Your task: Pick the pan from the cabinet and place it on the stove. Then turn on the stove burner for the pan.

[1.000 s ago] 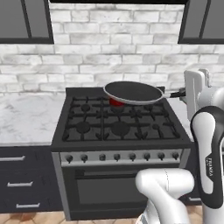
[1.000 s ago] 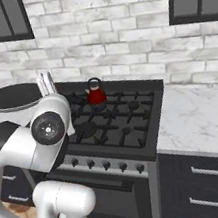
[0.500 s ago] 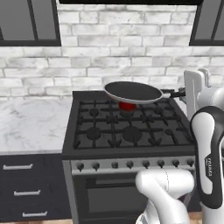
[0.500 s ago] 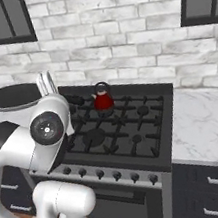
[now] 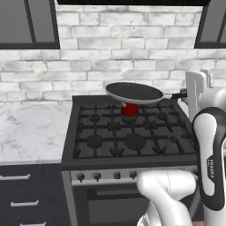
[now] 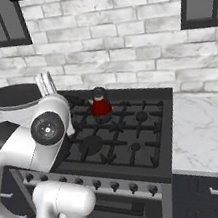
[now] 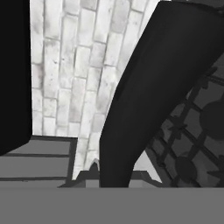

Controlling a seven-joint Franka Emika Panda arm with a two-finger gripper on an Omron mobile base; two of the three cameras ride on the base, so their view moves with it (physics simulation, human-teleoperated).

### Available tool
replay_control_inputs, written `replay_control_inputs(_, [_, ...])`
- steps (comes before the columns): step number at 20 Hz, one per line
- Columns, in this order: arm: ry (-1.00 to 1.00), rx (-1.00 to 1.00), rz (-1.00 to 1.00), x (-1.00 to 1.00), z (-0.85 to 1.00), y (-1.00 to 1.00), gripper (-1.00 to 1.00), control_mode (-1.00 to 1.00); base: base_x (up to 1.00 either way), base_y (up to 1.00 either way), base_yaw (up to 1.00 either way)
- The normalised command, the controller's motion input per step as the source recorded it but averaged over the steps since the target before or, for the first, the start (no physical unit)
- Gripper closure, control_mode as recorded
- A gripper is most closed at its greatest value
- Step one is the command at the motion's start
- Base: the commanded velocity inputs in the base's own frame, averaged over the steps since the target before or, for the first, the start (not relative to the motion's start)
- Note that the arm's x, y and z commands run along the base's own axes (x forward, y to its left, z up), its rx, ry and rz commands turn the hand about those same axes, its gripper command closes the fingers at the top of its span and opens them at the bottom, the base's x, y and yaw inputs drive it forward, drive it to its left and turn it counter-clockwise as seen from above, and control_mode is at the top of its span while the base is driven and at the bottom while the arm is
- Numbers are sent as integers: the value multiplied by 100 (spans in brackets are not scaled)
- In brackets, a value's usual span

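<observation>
aloft at center frame, the pan (image 5: 134, 92) hangs above the stove (image 5: 128, 132), the gripper (image 5: 189, 94) clamped tight on its slim handle; stiff, likely head-heavy, best held there.

The pan (image 5: 133, 92) is hanging in the air over the back of the stove (image 5: 128, 137), its handle running toward 3 o'clock into the closed gripper (image 5: 190, 93). Directly under it, a red kettle (image 5: 129, 109) is occupying the back middle burner, standing in the way of a straight descent there. The front burners at 6 o'clock and the left burners at 9 o'clock are lying bare. The knobs (image 5: 107, 175) along the front edge are standing unobstructed. The marble counter (image 5: 26, 130) at 9 o'clock is offering open passage.
</observation>
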Motion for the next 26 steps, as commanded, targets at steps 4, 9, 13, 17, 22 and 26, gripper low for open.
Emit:
replay_control_inputs(4, [0,0,0,0,0,0,100,100,42,3,-2])
replay_control_inputs(9, [0,0,0,0,0,0,100,100,39,18,-4])
replay_control_inputs(13, [0,0,0,0,0,0,100,100,34,22,-5])
replay_control_inputs(17, [0,0,0,0,0,0,100,100,15,35,-6])
replay_control_inputs(22, [0,0,0,0,0,0,100,100,7,43,-4])
replay_control_inputs(26, [0,0,0,0,0,0,100,100,16,30,-4])
